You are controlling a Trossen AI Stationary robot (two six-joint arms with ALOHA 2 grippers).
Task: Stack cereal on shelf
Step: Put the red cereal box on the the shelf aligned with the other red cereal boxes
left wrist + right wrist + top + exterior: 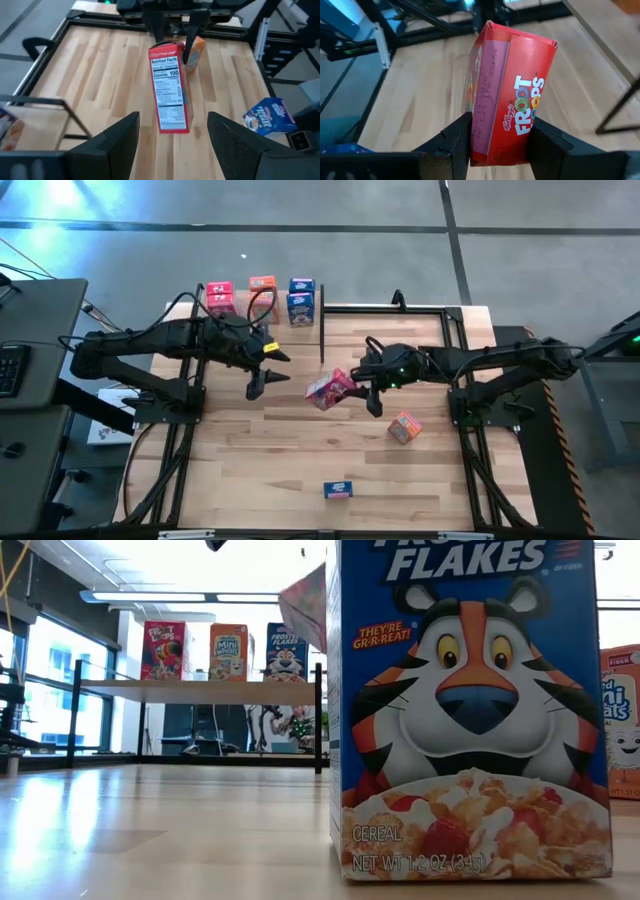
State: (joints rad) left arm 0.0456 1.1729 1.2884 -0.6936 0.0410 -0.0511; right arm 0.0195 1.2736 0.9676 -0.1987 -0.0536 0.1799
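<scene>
My right gripper (358, 383) is shut on a pink-red Froot Loops box (330, 388) above the table's middle; the box also shows in the right wrist view (512, 95) and the left wrist view (170, 90). My left gripper (268, 372) is open and empty just to the left of it, facing the box. The shelf (200, 686) at the far left carries a pink-red box (219, 298), an orange box (262, 288) and a blue box (301, 300), all standing upright. An orange box (404, 426) and a blue box (338, 490) rest on the table. My right gripper pinches the pink-red box between its two fingers (457, 137), on the two broad faces at one end of the box (500, 150). The fingers reach it from the table's right side, slanting down. The box is lifted clear of the table and tilted, its free end pointing toward my left gripper.
The blue Frosted Flakes box (470, 710) stands upright close to the table's near edge. The shelf's black metal frame (400, 307) runs along the far edge, with a post (322, 335) near the middle. Bare tabletop lies at the front left.
</scene>
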